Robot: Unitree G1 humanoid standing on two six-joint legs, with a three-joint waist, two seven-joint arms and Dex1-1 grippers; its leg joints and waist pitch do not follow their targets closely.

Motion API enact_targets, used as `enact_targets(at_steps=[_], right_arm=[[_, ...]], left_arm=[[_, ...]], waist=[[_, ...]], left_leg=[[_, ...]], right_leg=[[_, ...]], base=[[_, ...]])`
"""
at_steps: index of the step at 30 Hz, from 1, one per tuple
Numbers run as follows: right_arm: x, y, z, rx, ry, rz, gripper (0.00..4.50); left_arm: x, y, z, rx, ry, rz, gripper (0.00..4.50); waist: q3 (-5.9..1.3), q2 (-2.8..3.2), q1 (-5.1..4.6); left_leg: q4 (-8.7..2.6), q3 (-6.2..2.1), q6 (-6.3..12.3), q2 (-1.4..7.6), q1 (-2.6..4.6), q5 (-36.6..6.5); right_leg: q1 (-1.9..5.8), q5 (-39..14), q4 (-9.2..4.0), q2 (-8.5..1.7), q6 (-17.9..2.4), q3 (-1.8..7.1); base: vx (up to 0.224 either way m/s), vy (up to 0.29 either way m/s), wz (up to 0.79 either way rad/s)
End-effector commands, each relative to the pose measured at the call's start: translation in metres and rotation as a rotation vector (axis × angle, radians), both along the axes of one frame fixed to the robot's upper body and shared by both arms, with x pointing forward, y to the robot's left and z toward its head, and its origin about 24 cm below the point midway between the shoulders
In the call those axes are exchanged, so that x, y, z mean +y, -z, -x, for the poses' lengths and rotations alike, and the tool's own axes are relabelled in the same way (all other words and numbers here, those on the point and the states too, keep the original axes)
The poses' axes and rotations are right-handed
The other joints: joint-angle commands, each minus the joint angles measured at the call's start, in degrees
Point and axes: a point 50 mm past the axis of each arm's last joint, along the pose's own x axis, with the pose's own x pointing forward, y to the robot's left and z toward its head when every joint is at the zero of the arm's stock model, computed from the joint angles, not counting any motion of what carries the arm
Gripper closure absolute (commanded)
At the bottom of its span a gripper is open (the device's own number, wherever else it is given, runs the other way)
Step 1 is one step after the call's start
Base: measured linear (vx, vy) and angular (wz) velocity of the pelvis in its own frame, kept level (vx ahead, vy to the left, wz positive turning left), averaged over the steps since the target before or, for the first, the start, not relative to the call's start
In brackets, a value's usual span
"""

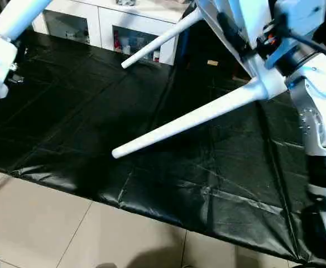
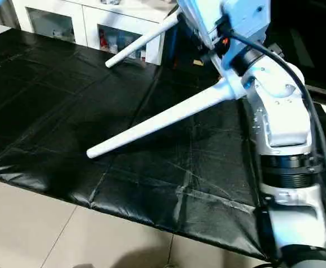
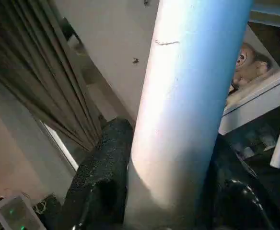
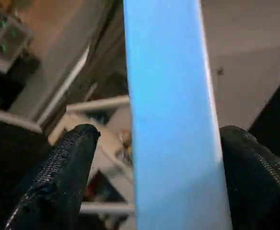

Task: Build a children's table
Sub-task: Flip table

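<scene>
— How far along is the build?

— At least two legs are sitting in the table top (image 1: 230, 17), which is being held up above the black sheet (image 1: 152, 162). The near leg (image 1: 180, 123) and far leg (image 1: 160, 40) are jutting out over the sheet, tips in the air. I can't tell about the rest.

— And the grippers?

— The left gripper (image 3: 164, 191) is clamping a leg (image 3: 188, 110). The right gripper (image 4: 154, 182) is standing wide, its fingers (image 4: 58, 177) clear of the top's edge (image 4: 171, 120) running between them.

— Room to move?

— Plenty over the sheet; the cabinet (image 1: 101, 25) is sitting just beyond its far edge, near the far leg's tip.
</scene>
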Motion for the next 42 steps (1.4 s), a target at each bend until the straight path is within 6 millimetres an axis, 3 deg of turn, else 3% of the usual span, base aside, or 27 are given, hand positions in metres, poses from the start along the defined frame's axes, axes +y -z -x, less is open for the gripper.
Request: enact_targets(at_steps=[1,3,4,5,9,10,12,13,14,16,17,18,20,21,24,26,27,28,29,32,37,42], right_arm=[[0.001,-0.016,0.01,-0.111,-0.049,-0.056,0.49],[0.0,-0.025,0.018,-0.198,-0.075,-0.12,0.49],[-0.001,-0.029,0.022,-0.222,-0.095,-0.153,0.49],[-0.001,-0.032,0.024,-0.235,-0.109,-0.175,0.49],[0.008,-0.038,0.034,-0.158,-0.297,-0.304,0.49],[0.013,-0.036,0.037,-0.126,-0.346,-0.318,0.49],[0.023,-0.028,0.041,-0.037,-0.443,-0.325,0.49],[0.03,-0.022,0.045,-0.002,-0.492,-0.314,0.49],[0.039,-0.01,0.051,0.061,-0.564,-0.323,0.49],[0.042,-0.005,0.053,0.081,-0.587,-0.334,0.49],[0.047,0.001,0.058,0.114,-0.616,-0.319,0.49],[0.051,0.005,0.062,0.137,-0.637,-0.315,0.49],[0.053,0.006,0.064,0.159,-0.653,-0.315,0.49],[0.054,0.007,0.067,0.166,-0.665,-0.303,0.49],[0.055,0.016,0.073,0.256,-0.704,-0.261,0.49],[0.055,0.042,0.074,0.43,-0.697,-0.176,0.49],[0.055,0.069,0.07,0.578,-0.644,-0.137,0.49],[0.055,0.078,0.069,0.627,-0.625,-0.125,0.49],[0.053,0.101,0.066,0.723,-0.566,-0.108,0.49],[0.047,0.149,0.067,0.926,-0.448,-0.166,0.49],[0.036,0.188,0.071,1.097,-0.302,-0.268,0.49],[0.03,0.205,0.068,1.158,-0.209,-0.359,0.49]], left_arm=[[-0.01,0.034,-0.013,0.174,0.058,0.066,2.81],[-0.011,0.034,-0.013,0.179,0.061,0.066,2.81],[-0.011,0.034,-0.014,0.183,0.06,0.068,2.81],[-0.011,0.034,-0.014,0.186,0.06,0.069,2.81],[-0.009,0.034,-0.015,0.194,0.052,0.071,2.82],[-0.008,0.034,-0.015,0.193,0.05,0.071,2.82],[-0.007,0.033,-0.016,0.192,0.044,0.074,2.82],[-0.006,0.032,-0.016,0.191,0.043,0.074,2.82],[-0.005,0.032,-0.016,0.193,0.042,0.076,2.82],[-0.005,0.032,-0.016,0.194,0.042,0.077,2.82],[-0.004,0.032,-0.017,0.195,0.042,0.085,2.82],[-0.003,0.032,-0.017,0.198,0.041,0.089,2.83],[-0.003,0.032,-0.017,0.199,0.041,0.089,2.83],[-0.002,0.032,-0.018,0.202,0.041,0.09,2.83],[-0.002,0.032,-0.019,0.206,0.042,0.096,2.84],[-0.002,0.033,-0.02,0.209,0.043,0.102,2.84],[-0.001,0.034,-0.02,0.21,0.041,0.109,2.84],[-0.001,0.034,-0.021,0.211,0.04,0.112,2.84],[-0.001,0.035,-0.021,0.212,0.039,0.116,2.84],[0.0,0.037,-0.02,0.218,0.039,0.124,2.84],[0.0,0.039,-0.019,0.222,0.04,0.125,2.84],[0.0,0.041,-0.018,0.224,0.04,0.128,2.84]], waist=[[-3.56,1.13,-0.23],[-3.56,1.15,-0.25],[-3.56,1.66,-0.06],[-3.55,1.47,-0.2],[-3.34,2.6,-0.13],[-3.27,2.37,-0.27],[-3.19,2.42,-0.2],[-3.1,3.37,0.0],[-3.16,3.76,-0.06],[-3.33,3.32,-0.3],[-3.41,3.87,-0.17],[-3.34,4.02,-0.02],[-3.4,3.8,-0.18],[-3.34,4.15,-0.04],[-3.37,4.27,-0.05],[-3.23,4.34,0.19],[-3.19,4.28,-0.04],[-3.25,4.29,-0.05],[-3.37,4.08,-0.17],[-3.49,4.07,-0.1],[-3.31,3.96,-0.26],[-3.23,4.06,-0.53]], left_leg=[[-4.08,-0.21,-1.19,1.74,0.2,-10.21],[-4.18,-0.27,-1.18,1.75,0.16,-10.78],[-4.22,-0.3,-1.28,1.76,0.29,-10.67],[-4.28,-0.31,-1.35,1.77,0.22,-10.9],[-4.67,-0.64,-1.82,1.68,0.41,-13.57],[-4.68,-0.57,-1.6,1.54,0.56,-14.18],[-4.79,-0.76,-1.59,1.58,0.66,-15.88],[-4.85,-0.92,-1.73,1.51,0.86,-16.93],[-4.88,-1.02,-1.8,1.44,0.88,-17.23],[-5.08,-1.37,-1.95,1.44,0.48,-17.94],[-4.89,-1.34,-2.05,1.38,0.56,-17.39],[-4.9,-1.32,-1.92,1.34,0.43,-16.97],[-4.97,-1.41,-1.88,1.28,0.07,-16.38],[-4.84,-1.38,-1.83,1.21,0.14,-15.86],[-4.93,-1.53,-1.85,1.18,-0.01,-15.22],[-5.07,-1.53,-1.72,1.3,0.02,-14.9],[-5.17,-1.62,-1.81,1.17,-0.18,-15.77],[-5.11,-1.63,-1.83,1.13,-0.2,-16.09],[-4.91,-1.66,-1.85,1.08,-0.22,-16.15],[-4.89,-1.61,-1.62,1.21,-0.35,-15.25],[-4.94,-1.71,-1.61,1.26,-0.4,-16.33],[-5.0,-1.88,-1.71,1.17,-0.44,-17.9]], right_leg=[[2.37,-16.52,-4.57,-3.63,-5.23,2.09],[2.39,-16.51,-4.53,-3.63,-5.37,2.03],[2.36,-15.89,-4.45,-3.61,-5.44,2.07],[2.45,-15.41,-4.42,-3.47,-5.48,2.05],[2.42,-17.67,-4.63,-3.39,-4.54,2.02],[2.41,-18.31,-4.9,-3.17,-4.17,1.97],[2.2,-21.51,-5.22,-3.37,-3.47,2.0],[2.02,-23.63,-5.52,-3.47,-3.0,2.06],[2.05,-23.85,-5.78,-3.46,-2.69,2.08],[2.37,-26.14,-5.87,-3.6,-2.26,1.84],[2.1,-26.07,-5.97,-3.66,-2.36,1.97],[2.17,-26.46,-6.04,-3.71,-2.15,2.05],[2.44,-27.21,-5.96,-3.71,-1.92,1.98],[2.15,-28.74,-6.19,-3.74,-1.14,2.08],[2.32,-29.08,-6.26,-3.7,-0.53,2.02],[2.48,-27.42,-6.27,-3.55,-0.57,2.01],[2.6,-28.91,-6.42,-3.63,-0.66,1.84],[2.57,-29.98,-6.6,-3.78,-0.57,1.8],[2.47,-31.23,-6.79,-3.99,-0.53,1.8],[2.34,-30.15,-6.86,-4.17,-1.2,1.93],[2.18,-31.1,-6.94,-4.18,-0.98,1.74],[2.04,-33.4,-7.24,-4.26,-0.58,1.6]], base=[[0.0,0.0,0.0],[0.0,0.0,0.0],[0.0,0.0,0.0],[0.0,0.0,0.0],[0.0,0.0,0.0],[0.0,0.0,0.0],[0.0,0.0,0.0],[0.0,0.0,0.0],[0.0,0.0,0.0],[0.0,0.0,0.0],[0.0,0.0,0.0],[0.0,0.0,0.0],[0.0,0.0,0.0],[0.0,0.0,0.0],[0.0,0.0,0.0],[0.0,0.0,0.0],[0.0,0.0,0.0],[0.0,0.0,0.0],[0.0,0.0,0.0],[0.0,0.0,0.0],[0.0,0.0,0.0],[0.0,0.0,0.0]])
